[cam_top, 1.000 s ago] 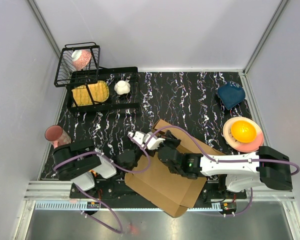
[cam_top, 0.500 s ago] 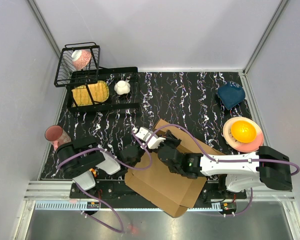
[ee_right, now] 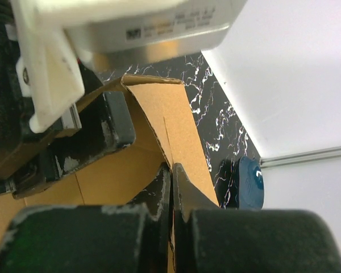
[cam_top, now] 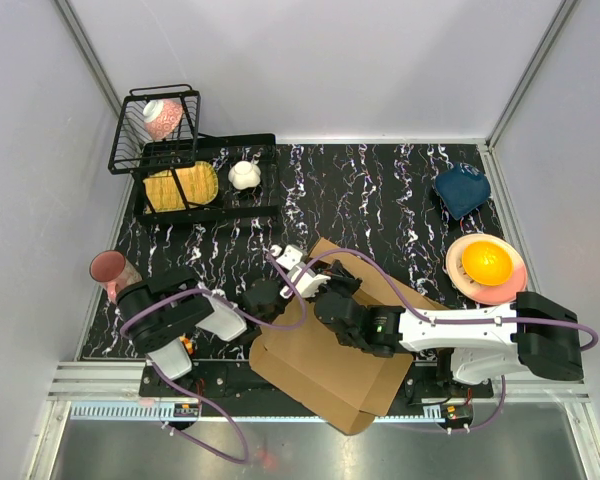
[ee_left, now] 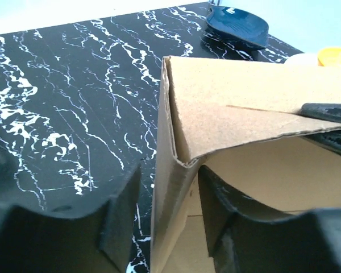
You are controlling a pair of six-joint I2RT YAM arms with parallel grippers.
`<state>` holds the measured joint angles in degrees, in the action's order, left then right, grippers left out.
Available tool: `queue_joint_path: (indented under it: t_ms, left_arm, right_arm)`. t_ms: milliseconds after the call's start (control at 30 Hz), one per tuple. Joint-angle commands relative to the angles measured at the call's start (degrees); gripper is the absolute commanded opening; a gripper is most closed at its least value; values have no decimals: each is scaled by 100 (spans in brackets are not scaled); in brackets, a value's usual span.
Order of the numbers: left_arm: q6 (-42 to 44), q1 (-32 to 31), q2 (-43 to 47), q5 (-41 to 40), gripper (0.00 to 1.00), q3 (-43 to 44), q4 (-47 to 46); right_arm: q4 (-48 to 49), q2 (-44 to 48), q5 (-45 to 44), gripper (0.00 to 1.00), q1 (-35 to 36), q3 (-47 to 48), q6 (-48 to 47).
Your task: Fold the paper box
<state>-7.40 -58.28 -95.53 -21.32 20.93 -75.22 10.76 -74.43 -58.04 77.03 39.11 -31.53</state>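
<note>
Cardboard at the centre of a two-arm job: one paper box (cam_top: 330,365), a plain brown die-cut sheet, lies on the black marbled table (cam_top: 380,195) at its near edge, between the two arms and partly under the right one, with a near corner hanging past the table's front. One flap on its far left side stands raised, folded into a sharp corner.

Two grippers meet at that raised corner. The left gripper (ee_left: 168,196) has its jaws partly apart and straddles the upright cardboard wall, one black finger (ee_left: 120,213) on the outside and the other inside; a thin gap shows on each side, so no clamp can be seen. The right gripper (ee_right: 171,177) has its jaws pressed together, pinching the thin edge of the folded flap just beside the left gripper's fingers.

Around them stand single items, well apart from the box: one black wire basket (cam_top: 130,140) at the far left holding a pink patterned object (cam_top: 162,117); one black rack (cam_top: 252,212) beside it carrying one yellow ridged item (cam_top: 180,187) and one small white object (cam_top: 244,175); one pink cup (cam_top: 110,270) at the left edge; one dark blue bowl (cam_top: 462,190) at the far right; and one pinkish plate (cam_top: 502,288) with one yellow bowl (cam_top: 487,262) on it, near the right arm
</note>
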Motion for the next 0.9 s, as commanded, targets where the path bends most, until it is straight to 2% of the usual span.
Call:
queue_joint_path:
  t_ms: [0,67,267,300,600,633,733,867]
  left_arm:
    - [63,98,-203,49,42,131,-2032]
    - [124,98,-230,32,31,131,-2032]
    - [265,89,-317,-65,9,157,-2023]
    - [283,98,-318,-74,0,157,-2023]
    - [283,89,-247,-214,0,113,-2005]
    - [265,98,-230,-284,20,96,-2005]
    - [212,98,-107,-373,58,87,-2014]
    - [204,98,86,-355,63,130,-1996]
  right_arm:
    - [-637,-265,733,0,75,-97,516]
    - [-654,-273,742,0,75,-88,516]
    - [-690,-282,733,0,84,-62,534]
    - [-698,-282,724,0,84,-44,542]
    - [-760,-291,733,0,84,17,604]
    - [-760,-282,733,0,75,26,595]
    - [-769,-291,733,0,75,26,578]
    - [-769,-291,724,0,75,35,569]
